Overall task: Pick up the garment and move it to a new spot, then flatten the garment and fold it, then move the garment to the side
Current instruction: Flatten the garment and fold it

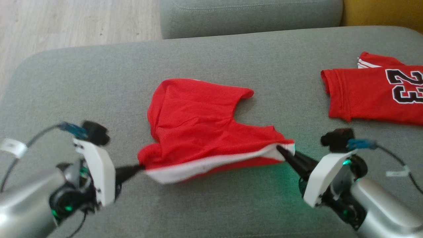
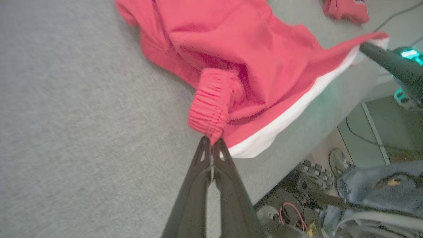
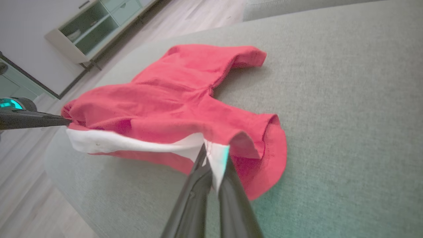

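Note:
The garment (image 1: 201, 125) is a pair of red shorts with a white side stripe, lying on the grey sofa seat (image 1: 99, 82). My left gripper (image 1: 141, 167) is shut on its gathered waistband corner (image 2: 211, 112), fingers pinched together in the left wrist view (image 2: 211, 140). My right gripper (image 1: 281, 150) is shut on the near leg hem at the white stripe (image 3: 214, 155), seen up close in the right wrist view (image 3: 207, 148). The near edge is lifted and stretched between the two grippers; the far leg (image 1: 243, 92) still rests on the cushion.
A red jersey (image 1: 373, 92) with a black number lies at the right of the seat. The sofa back (image 1: 251, 16) runs along the far side. Wood floor (image 1: 66, 23) lies beyond the left edge. Cables and gear (image 2: 314, 185) sit below the seat's near edge.

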